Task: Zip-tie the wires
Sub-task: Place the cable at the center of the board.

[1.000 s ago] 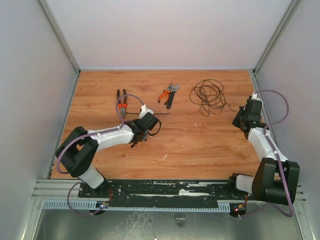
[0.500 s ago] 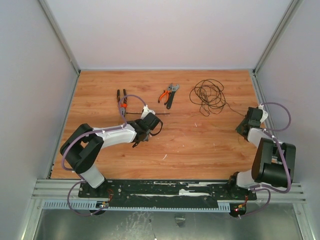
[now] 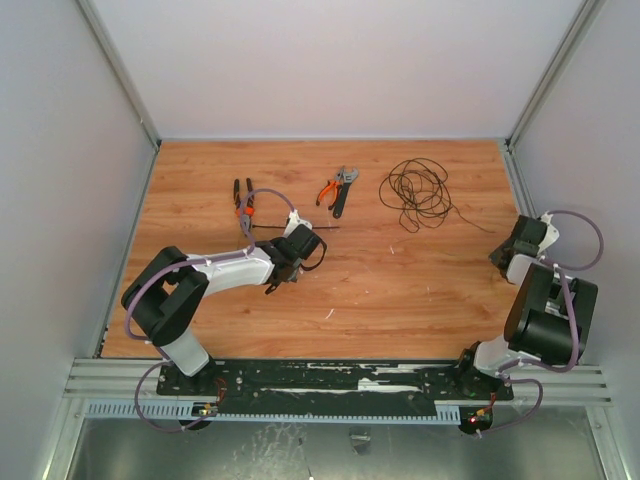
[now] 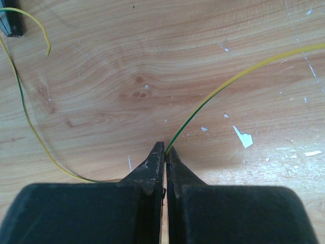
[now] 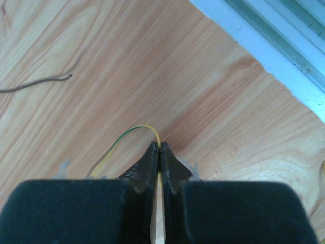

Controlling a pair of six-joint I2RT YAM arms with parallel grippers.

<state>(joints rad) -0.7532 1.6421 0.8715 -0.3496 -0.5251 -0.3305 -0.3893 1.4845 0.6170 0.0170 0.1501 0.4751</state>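
Both sets are closed tip to tip: the left fingers (image 4: 152, 168) sit low over the table (image 3: 400, 290), a bit nearer the arms than the orange pliers (image 3: 335, 190) and to their left. The right fingers (image 5: 144, 168) are way off to the pliers' right by the table edge. The wires (image 3: 415, 192) lie in a loose tangle just right of the pliers, and the zip tie (image 3: 325, 227) lies flat just on their near side.

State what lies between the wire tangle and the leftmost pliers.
Orange-handled pliers, between the wires and the leftmost pliers, shown in the top view.
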